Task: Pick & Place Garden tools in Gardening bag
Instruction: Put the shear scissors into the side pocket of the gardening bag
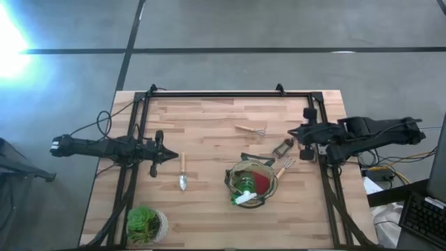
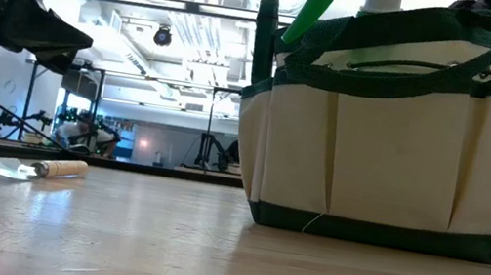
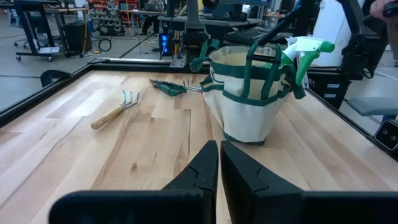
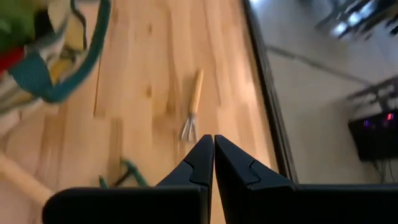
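Tabletop (image 1: 209, 125): plant (image 1: 145, 223) only overhead.

light: bright, even | glare: floor, top-left (high view) | blur: right wrist view

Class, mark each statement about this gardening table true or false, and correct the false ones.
1. The green spray bottle is already inside the gardening bag. True.
2. The trowel lies inside the bag. False: it lies on the table, to the left of the bag.
3. The left end effector is shut and holds nothing. True.
4. The right end effector grips a rake fork. False: it is shut and empty; a rake fork lies on the table beyond it.
5. The potted plant stands at the table's near left corner. True.
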### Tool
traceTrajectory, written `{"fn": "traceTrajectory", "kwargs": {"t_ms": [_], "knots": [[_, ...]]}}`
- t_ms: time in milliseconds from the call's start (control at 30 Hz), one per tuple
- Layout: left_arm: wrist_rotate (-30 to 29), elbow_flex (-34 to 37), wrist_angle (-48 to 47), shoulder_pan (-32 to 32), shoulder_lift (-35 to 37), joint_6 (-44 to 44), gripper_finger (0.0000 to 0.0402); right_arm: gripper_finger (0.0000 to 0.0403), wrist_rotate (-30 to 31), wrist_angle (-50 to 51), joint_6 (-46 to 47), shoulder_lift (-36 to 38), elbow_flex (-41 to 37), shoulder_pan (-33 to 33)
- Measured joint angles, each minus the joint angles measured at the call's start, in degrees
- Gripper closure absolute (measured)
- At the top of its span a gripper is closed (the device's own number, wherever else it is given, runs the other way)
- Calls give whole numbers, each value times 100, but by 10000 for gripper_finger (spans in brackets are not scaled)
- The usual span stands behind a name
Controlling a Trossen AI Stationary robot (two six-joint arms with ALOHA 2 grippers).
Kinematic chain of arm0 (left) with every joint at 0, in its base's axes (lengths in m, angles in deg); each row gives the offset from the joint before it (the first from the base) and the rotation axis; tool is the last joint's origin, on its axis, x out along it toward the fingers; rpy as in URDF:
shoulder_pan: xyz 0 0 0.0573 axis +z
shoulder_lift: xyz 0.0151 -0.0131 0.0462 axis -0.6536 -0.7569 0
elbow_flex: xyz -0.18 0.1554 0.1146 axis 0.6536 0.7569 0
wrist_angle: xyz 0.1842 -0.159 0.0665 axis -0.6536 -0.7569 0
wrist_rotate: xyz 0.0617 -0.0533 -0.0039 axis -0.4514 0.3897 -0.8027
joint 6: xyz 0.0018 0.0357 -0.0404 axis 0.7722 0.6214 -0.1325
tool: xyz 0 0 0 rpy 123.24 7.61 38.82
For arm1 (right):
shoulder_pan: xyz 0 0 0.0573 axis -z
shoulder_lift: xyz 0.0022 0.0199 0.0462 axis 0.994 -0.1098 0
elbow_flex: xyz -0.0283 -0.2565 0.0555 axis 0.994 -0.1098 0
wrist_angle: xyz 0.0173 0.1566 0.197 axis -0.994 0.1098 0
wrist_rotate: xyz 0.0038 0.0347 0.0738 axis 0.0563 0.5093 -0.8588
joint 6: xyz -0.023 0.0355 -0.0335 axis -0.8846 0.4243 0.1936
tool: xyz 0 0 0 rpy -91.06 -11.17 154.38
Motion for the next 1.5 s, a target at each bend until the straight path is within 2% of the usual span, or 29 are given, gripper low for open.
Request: {"fn": "traceTrajectory", "kwargs": {"t_ms": [167, 400, 533, 633, 800, 933, 1133, 1500], "knots": [[0, 0, 0, 0, -2, 0, 378, 380, 44, 410, 2, -519, 272, 187], [0, 0, 0, 0, -2, 0, 378, 303, 463, 401, -203, -949, 168, 609], [0, 0, 0, 0, 0, 0, 378, 266, 450, 371, -550, -1053, 2, 843], [0, 0, 0, 0, 0, 0, 378, 257, 211, 305, -969, -1092, -148, 991], [0, 0, 0, 0, 0, 0, 378, 262, -708, 26, -1358, -1111, -380, 1371], [0, 0, 0, 0, -1, 0, 378, 277, -1171, 12, -1476, -1238, -461, 1736], [0, 0, 0, 0, 0, 0, 378, 295, -2156, -127, -1643, -1675, -490, 2124], [1, 0, 0, 1, 0, 0, 378, 310, -2524, -192, -2007, -2772, -498, 2158]]}}
